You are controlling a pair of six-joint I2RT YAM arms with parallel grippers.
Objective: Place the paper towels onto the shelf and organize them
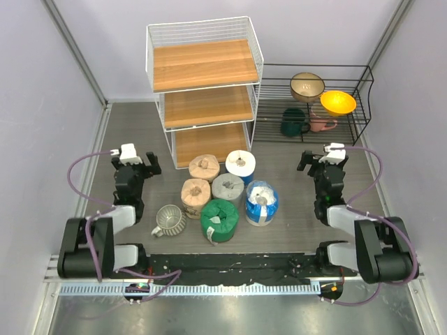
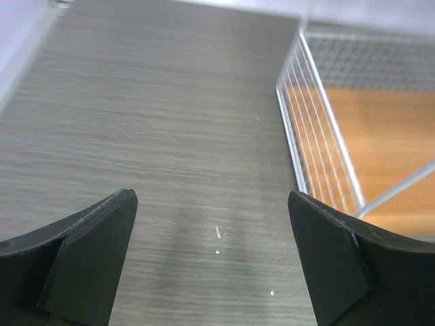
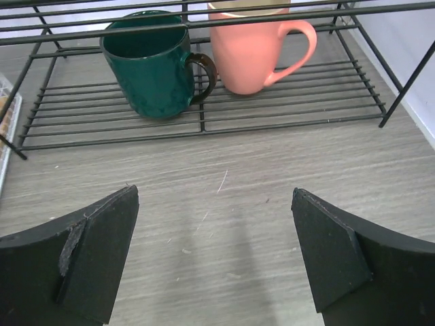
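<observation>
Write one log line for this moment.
left gripper open | right gripper open | six rolls on table | shelf empty

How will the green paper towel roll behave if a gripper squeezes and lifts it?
The green roll looks fat and wrapped, so it probably gives under a squeeze and is light for its size. Standing on end, it seems unlikely to roll away. Its wrapper may be slippery.

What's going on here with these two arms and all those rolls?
This robot is set to put the paper towels onto the white shelf. Nothing is picked up yet: all six rolls stand on the table in front of it, its visible boards bare. The left gripper and right gripper are both open and empty.
</observation>
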